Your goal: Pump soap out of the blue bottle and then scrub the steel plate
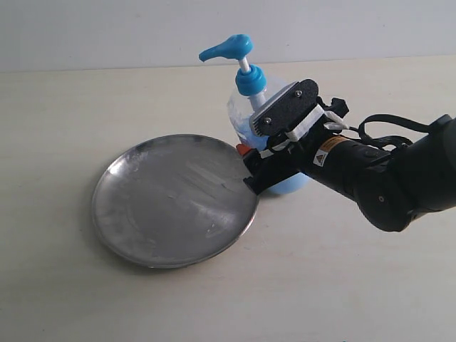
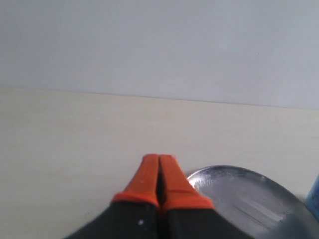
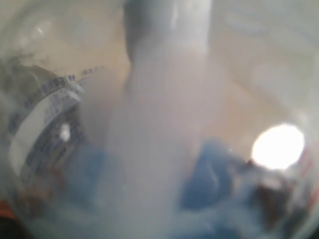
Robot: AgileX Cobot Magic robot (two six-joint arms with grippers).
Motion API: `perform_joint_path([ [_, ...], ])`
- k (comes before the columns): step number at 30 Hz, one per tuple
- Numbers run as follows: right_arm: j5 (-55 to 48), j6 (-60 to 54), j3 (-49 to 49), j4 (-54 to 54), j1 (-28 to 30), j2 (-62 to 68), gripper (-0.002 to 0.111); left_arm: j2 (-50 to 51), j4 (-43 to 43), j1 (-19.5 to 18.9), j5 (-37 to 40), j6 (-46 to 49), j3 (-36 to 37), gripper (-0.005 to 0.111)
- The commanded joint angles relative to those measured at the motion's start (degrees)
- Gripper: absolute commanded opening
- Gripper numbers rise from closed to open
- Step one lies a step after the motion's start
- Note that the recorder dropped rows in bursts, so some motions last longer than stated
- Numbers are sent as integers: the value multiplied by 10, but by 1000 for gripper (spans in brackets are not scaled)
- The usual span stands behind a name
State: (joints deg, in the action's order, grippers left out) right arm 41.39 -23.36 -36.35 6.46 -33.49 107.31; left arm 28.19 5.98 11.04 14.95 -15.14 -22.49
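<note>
The steel plate (image 1: 174, 199) lies flat on the table, round and scuffed. Right behind its right rim stands the blue bottle (image 1: 240, 107), its bright blue pump head (image 1: 229, 48) raised, spout toward the left. Light blue soap (image 1: 293, 184) shows low in the bottle. My right gripper (image 1: 251, 165) reaches in from the right and is closed round the bottle's lower body, one orange-tipped finger on each side. The right wrist view is filled by the bottle (image 3: 159, 119) and its label (image 3: 40, 119), blurred. My left gripper (image 2: 159, 160) is shut and empty, raised well above the table.
The pale table (image 1: 342, 285) stretches around the plate, and a light wall (image 1: 107, 28) stands behind it. The right arm's black body (image 1: 399, 178) comes in from the right edge. A sliver of the bottle (image 2: 315, 199) shows in the left wrist view.
</note>
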Motion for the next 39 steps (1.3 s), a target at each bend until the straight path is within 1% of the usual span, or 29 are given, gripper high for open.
perform_joint_path([
  [1, -19, -4, -1, -9, 1, -4, 0, 62, -30, 4, 13, 1, -15, 0],
  [3, -19, -4, -1, -9, 1, -4, 0, 94, -55, 4, 41, 32, -34, 0],
  [6, -21, -4, -1, -9, 1, -4, 0, 154, -122, 4, 81, 120, -74, 0],
  [8, -21, -4, -1, -9, 1, -4, 0, 192, -197, 4, 109, 196, -107, 0],
  [13, -21, 0, -1, -9, 1, -4, 0, 278, -414, 4, 186, 403, -187, 0],
  [14, -21, 0, -1, -9, 1, -4, 0, 291, -440, 4, 199, 432, -200, 0],
  [16, -21, 0, -1, -9, 1, -4, 0, 324, -497, 4, 228, 477, -230, 0],
  [22, -21, 0, -1, -9, 1, -4, 0, 407, -628, 4, 301, 578, -314, 0],
  [26, -21, 0, -1, -9, 1, -4, 0, 452, -657, 5, 322, 600, -366, 0],
  [29, -21, 0, -1, -9, 1, -4, 0, 485, -657, 21, 323, 600, -409, 0],
  [34, -22, 0, -1, -9, 1, -4, 0, 544, -638, 70, 323, 600, -478, 0],
  [39, -22, 0, -1, -9, 1, -4, 0, 603, -610, 105, 323, 588, -542, 0],
])
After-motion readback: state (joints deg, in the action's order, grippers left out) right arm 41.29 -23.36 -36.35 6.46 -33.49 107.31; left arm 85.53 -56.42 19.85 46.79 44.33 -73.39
